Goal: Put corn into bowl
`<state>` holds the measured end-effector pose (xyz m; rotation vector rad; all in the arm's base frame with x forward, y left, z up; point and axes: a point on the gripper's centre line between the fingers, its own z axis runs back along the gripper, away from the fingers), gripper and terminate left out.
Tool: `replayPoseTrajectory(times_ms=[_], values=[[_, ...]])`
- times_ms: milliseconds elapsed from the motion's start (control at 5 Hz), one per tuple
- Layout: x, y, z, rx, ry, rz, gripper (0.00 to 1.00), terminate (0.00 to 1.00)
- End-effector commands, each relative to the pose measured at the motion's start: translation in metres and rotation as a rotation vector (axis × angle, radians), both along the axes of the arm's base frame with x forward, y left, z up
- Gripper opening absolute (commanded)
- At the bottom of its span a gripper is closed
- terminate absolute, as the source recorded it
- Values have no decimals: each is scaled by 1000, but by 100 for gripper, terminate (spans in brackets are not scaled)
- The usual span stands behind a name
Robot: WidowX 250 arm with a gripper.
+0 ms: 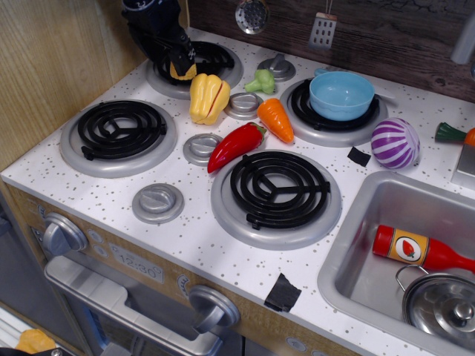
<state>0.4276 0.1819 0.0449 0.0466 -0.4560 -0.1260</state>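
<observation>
While my gripper (pixel 180 63) sits low over the back-left burner (pixel 215 61), the corn (pixel 183 72) lies under it.

I see only a sliver of yellow cob below the black fingers, which look closed around it. The bowl (pixel 341 95) rests well apart on the back-right burner (pixel 300 119), beyond the yellow pepper (pixel 208 98) and carrot (pixel 276 120).
</observation>
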Motion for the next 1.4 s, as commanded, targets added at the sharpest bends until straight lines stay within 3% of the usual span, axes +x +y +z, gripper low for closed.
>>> replayPoseTrajectory(times_ms=[0, 200, 400, 600, 800, 1000, 1200], values=[[12, 5, 12, -18, -55, -69, 100, 0], [19, -1, 10, -44, -60, -102, 100, 0], [15, -12, 20, -22, -64, -85, 0, 0], [-1, -19, 56, 50, 11, -56, 0, 0], [-24, -36, 106, 165, 76, 25, 0, 0], [-42, -62, 135, 152, 118, 138, 0, 0], [-55, -98, 133, 89, 100, 228, 0, 0]])
